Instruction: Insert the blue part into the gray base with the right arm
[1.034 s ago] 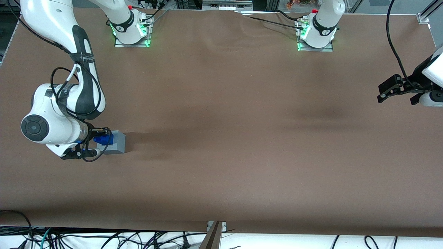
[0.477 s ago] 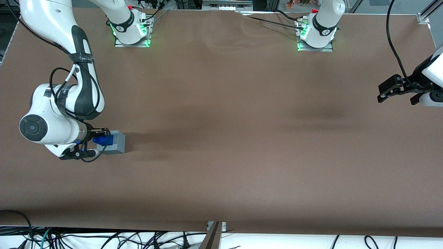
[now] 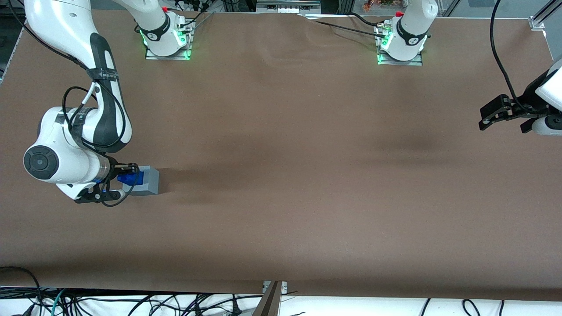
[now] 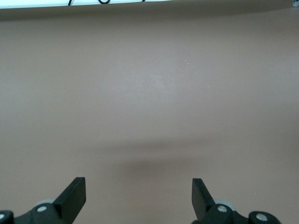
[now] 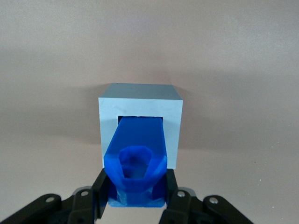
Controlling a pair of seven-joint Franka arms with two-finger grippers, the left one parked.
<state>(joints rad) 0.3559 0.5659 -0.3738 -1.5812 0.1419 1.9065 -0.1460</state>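
Note:
The gray base [image 3: 148, 181] stands on the brown table toward the working arm's end. The blue part [image 3: 130, 178] is held over its top, partly covered by the wrist. In the right wrist view the blue part [image 5: 136, 158] reaches with its lower end into the square recess of the gray base [image 5: 140, 108]. The right arm's gripper [image 5: 136, 192] is shut on the blue part, one black finger [image 5: 101, 196] on each side. In the front view the gripper [image 3: 124, 174] sits right above the base.
The brown table cover [image 3: 307, 175] spreads wide around the base. Two arm mounts with green lights [image 3: 167, 41] stand at the table's edge farthest from the front camera. Cables [image 3: 88, 303] lie along the near edge. The left wrist view shows bare table [image 4: 149, 93].
The right arm's wrist has shifted slightly away from the parked arm's end; the blue part sits over the gray base as before. The base has not moved.

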